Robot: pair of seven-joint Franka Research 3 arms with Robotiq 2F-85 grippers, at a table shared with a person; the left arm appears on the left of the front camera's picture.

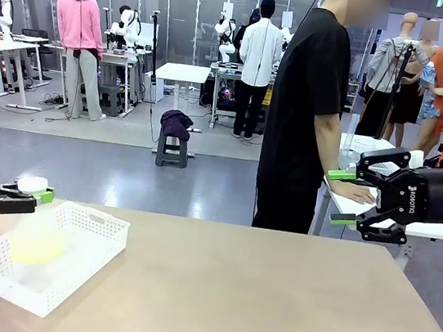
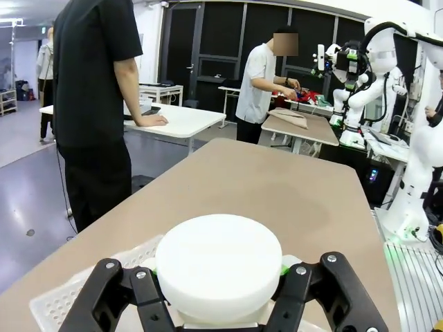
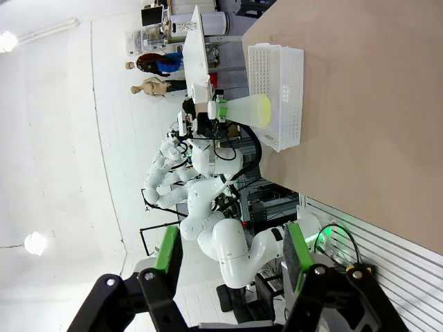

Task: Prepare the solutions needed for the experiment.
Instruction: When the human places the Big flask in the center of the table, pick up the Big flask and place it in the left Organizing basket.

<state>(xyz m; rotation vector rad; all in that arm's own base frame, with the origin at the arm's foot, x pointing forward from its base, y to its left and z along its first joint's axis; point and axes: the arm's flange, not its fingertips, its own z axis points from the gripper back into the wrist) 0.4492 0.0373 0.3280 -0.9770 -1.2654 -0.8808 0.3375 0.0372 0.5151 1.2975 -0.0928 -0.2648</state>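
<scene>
Near the left edge, the left gripper (image 1: 36,194) clenches the neck of a frosted flask (image 1: 37,235) under its white cap (image 2: 219,261), above a white basket (image 1: 91,240). Pale yellow-green solution (image 1: 37,246) sits in the flask's bottom. Far right, the right gripper (image 1: 342,197) hangs released.

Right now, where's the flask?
Front view, far left: the flask hangs over the white basket, gripped just under its white cap by the left gripper.
</scene>
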